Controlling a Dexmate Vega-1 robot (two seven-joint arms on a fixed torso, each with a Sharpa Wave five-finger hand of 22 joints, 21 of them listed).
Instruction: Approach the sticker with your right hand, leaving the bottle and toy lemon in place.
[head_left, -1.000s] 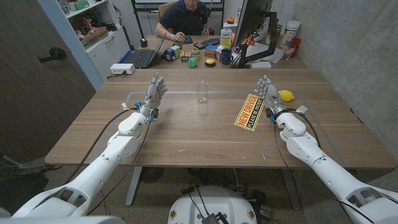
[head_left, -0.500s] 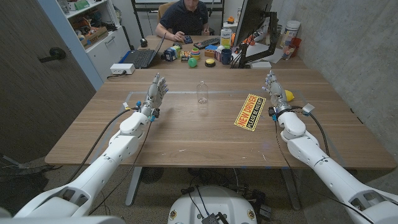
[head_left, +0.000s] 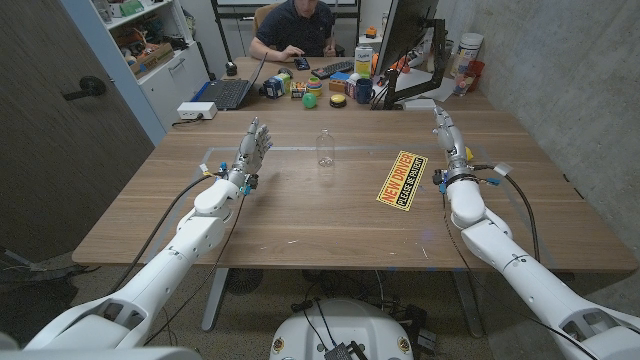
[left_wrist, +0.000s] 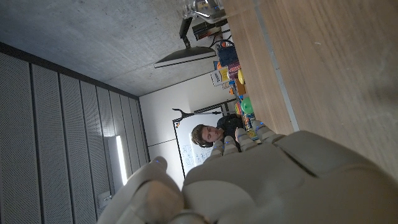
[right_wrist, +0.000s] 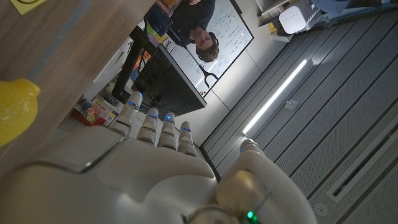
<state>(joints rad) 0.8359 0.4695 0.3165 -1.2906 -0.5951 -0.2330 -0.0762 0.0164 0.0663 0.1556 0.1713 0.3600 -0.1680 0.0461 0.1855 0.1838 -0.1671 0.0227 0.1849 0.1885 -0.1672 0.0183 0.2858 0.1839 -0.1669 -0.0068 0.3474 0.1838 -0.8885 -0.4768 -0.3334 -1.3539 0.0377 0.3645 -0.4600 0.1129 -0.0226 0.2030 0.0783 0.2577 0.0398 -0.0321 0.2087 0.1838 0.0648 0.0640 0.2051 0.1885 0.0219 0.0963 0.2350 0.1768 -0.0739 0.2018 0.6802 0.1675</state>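
On the wooden table (head_left: 300, 215), seen from my head camera, the sticker (head_left: 401, 179) lay flat and slanted, yellow with red letters reading "NEW DRIVER" above a black band reading "PLEASE BE PATIENT". My right hand (head_left: 449, 143) stood just beside its right edge, apart from it, fingers straight and slightly spread, holding nothing. The clear bottle (head_left: 324, 148) stood upright near the table's middle, well apart from the sticker. My left hand (head_left: 251, 150) was raised over the table's left part, fingers spread, empty too. Behind the table a person (head_left: 297, 28) sat at a cluttered desk with a laptop (head_left: 225, 93) and a monitor (head_left: 405, 40).

From my left wrist camera, the palm side of my left hand (left_wrist: 273, 177) showed with its fingers stretched out and nothing in them. The bottle (left_wrist: 202, 9) stood near the table's middle, and the person's head (left_wrist: 203, 135) showed beyond my fingertips.

From my right wrist camera, my right hand (right_wrist: 149, 162) reached out with fingers extended side by side, grasping nothing. The toy lemon (right_wrist: 15, 112) rested on the wood just beside my hand, and a yellow corner of the sticker (right_wrist: 25, 5) showed; its writing could not be read there.
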